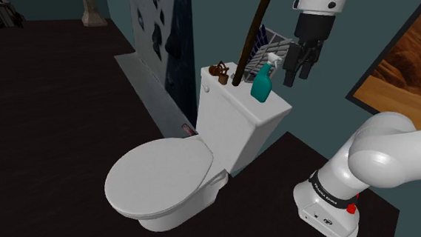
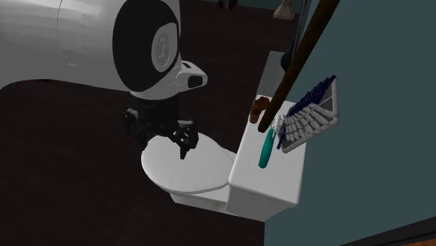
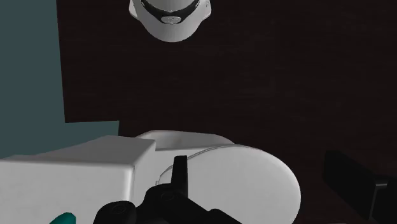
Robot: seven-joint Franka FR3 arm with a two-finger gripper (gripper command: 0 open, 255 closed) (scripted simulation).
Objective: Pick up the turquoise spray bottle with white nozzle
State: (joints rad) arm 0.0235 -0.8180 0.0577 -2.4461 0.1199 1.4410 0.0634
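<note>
Shoulder view, bottle: turquoise spray bottle with white nozzle [image 1: 262, 82] stood upright on the flat white toilet cistern lid [image 1: 234, 105], just beside a long brown pole [image 1: 253, 34]. Probably parked there as a handy shelf.
Shoulder view, arm: white arm arched up from the stand, wrist turned down. The black two-finger pincer [image 1: 296, 77] hung near the bottle on the view's right, not touching it.
Shoulder view, pincer: fingers parted, nothing held.
Second exterior view, bottle: bottle [image 2: 265, 148] stood before a blue-and-white slatted rack [image 2: 311, 112].
Second exterior view, pincer: pincer [image 2: 166, 143] seen against the round white toilet seat cover [image 2: 195, 171], spread and empty.
Wrist view, bottle: turquoise sliver [image 3: 63, 218] on the cistern lid, judged to be the bottle. It lay outside the fingers, so a sideways shift looked needed.
</note>
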